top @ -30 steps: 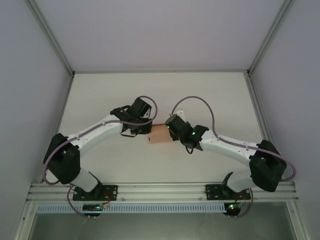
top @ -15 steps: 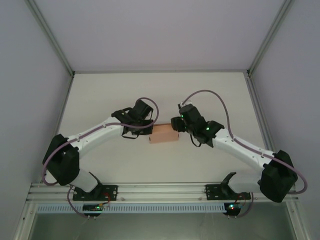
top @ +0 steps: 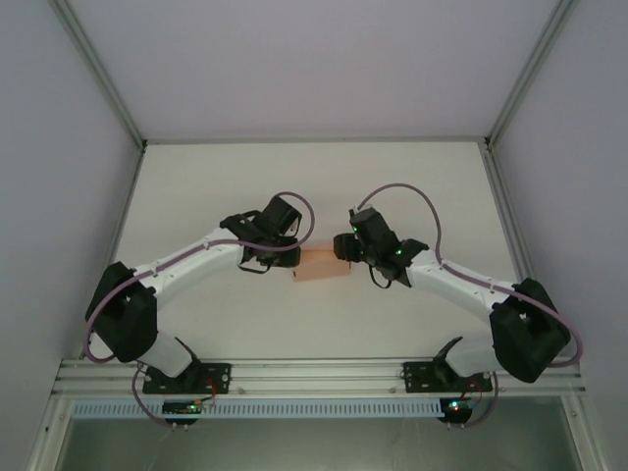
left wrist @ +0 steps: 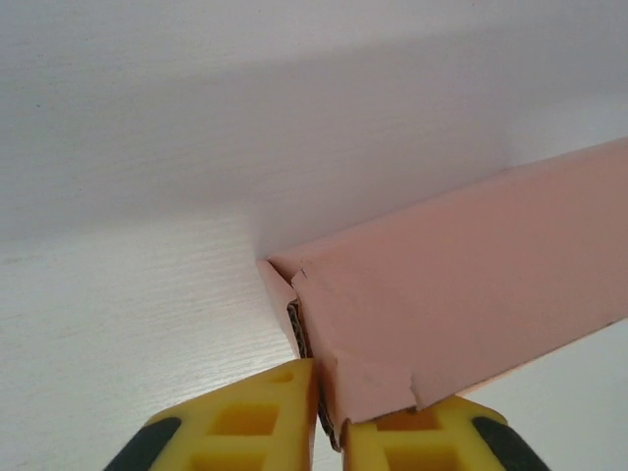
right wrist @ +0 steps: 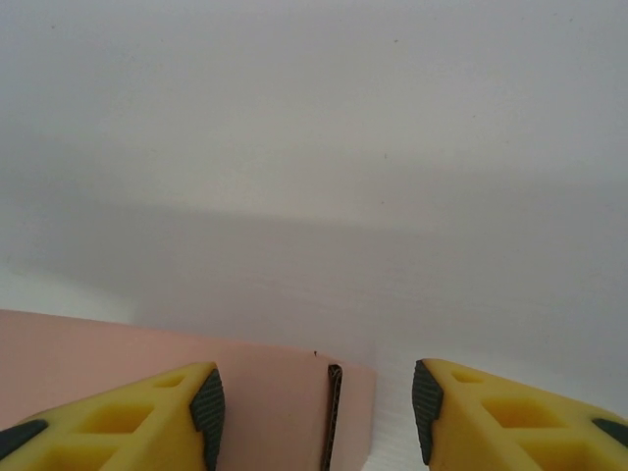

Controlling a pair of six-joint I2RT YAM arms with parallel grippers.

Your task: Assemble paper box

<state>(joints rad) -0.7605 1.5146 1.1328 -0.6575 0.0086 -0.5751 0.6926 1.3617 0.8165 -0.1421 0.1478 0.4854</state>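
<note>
Left claw [left wrist: 329, 420] of ours is clamped on the paper box [left wrist: 461, 294], its yellow fingers pinching the pink card at a ragged corner. We see the box lying near the middle of the table [top: 412, 186], between our two wrists. Our right claw [right wrist: 316, 402] hangs over the box's other end, its fingers spread wide apart.

Salmon-pink paper box [left wrist: 471, 285], plain white table [top: 216, 196]
</note>
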